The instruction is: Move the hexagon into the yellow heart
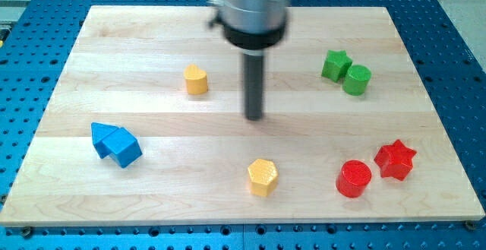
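Observation:
A yellow hexagon block (263,177) lies near the view's bottom centre of the wooden board (152,37). A yellow heart block (196,79) lies up and to the left of it, toward the view's upper left. My tip (254,117) rests on the board between them. It is above the hexagon and to the right of the heart, and touches neither block. The dark rod rises from the tip to the grey arm at the view's top.
Two blue blocks (115,143) touch each other at the view's left. A green star (335,64) and a green cylinder (356,80) touch at the upper right. A red cylinder (354,178) and a red star (395,159) lie at the lower right.

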